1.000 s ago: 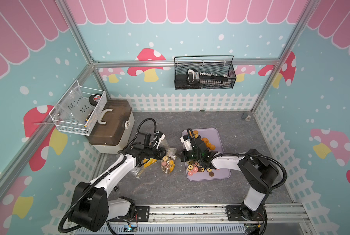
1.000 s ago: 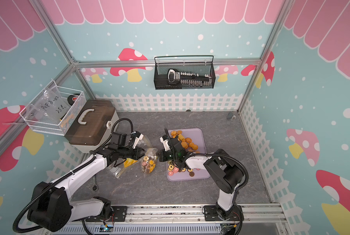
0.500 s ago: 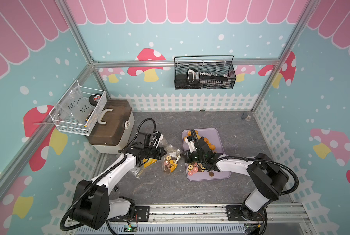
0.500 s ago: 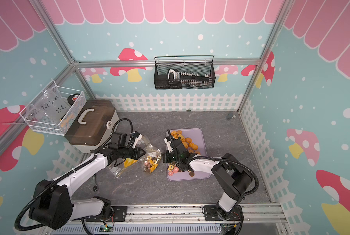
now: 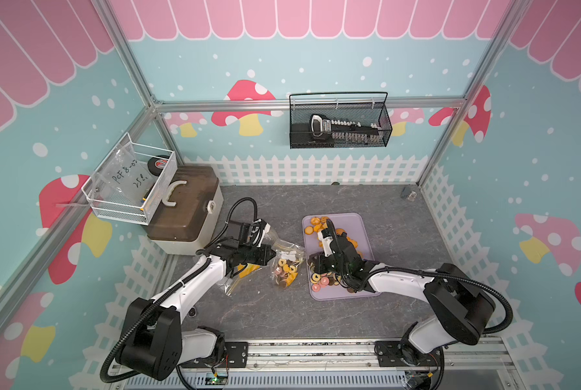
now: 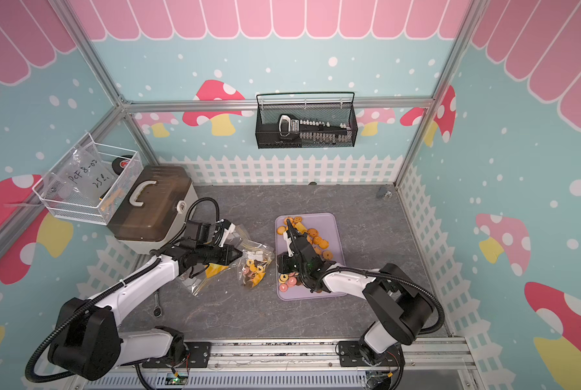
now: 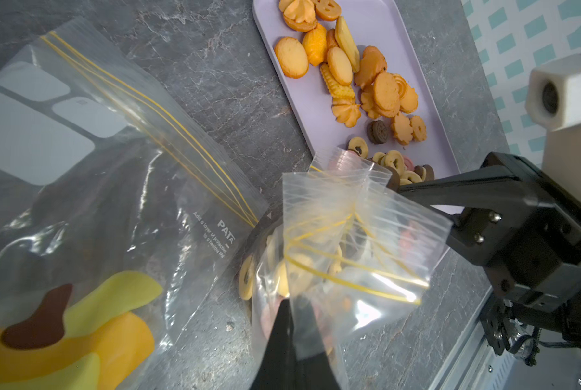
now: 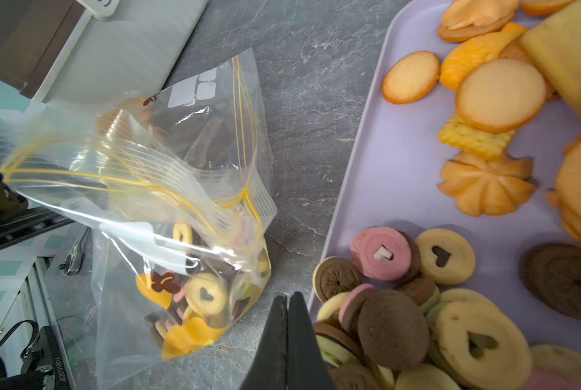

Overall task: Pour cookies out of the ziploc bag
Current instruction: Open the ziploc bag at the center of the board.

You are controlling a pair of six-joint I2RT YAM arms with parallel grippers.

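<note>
The small clear ziploc bag (image 5: 284, 266) (image 6: 255, 266) (image 7: 343, 243) (image 8: 167, 209) sits on the grey table just left of the lilac tray (image 5: 360, 223) (image 6: 329, 223) (image 7: 373, 23) (image 8: 400, 162), its top crumpled. Cookies (image 8: 204, 293) remain low inside it. Orange, brown, pink and yellow cookies (image 5: 323, 280) (image 7: 346, 81) (image 8: 400, 304) lie on the tray. My left gripper (image 5: 270, 255) (image 6: 240, 254) (image 7: 291, 304) is shut on the bag's film. My right gripper (image 5: 310, 263) (image 6: 279, 265) (image 8: 288, 297) is shut and empty at the tray's left rim, beside the bag.
A larger ziploc bag (image 5: 240, 273) (image 7: 80, 202) with a yellow print lies under my left arm. A brown-lidded toolbox (image 5: 184, 209) stands at the back left. A wrench (image 6: 157, 305) lies near the left arm. Wire baskets (image 5: 339, 125) hang on the walls.
My right arm has swung its elbow outward to the right while its shut gripper stays at the tray's left rim. The left gripper holds the bag almost still.
</note>
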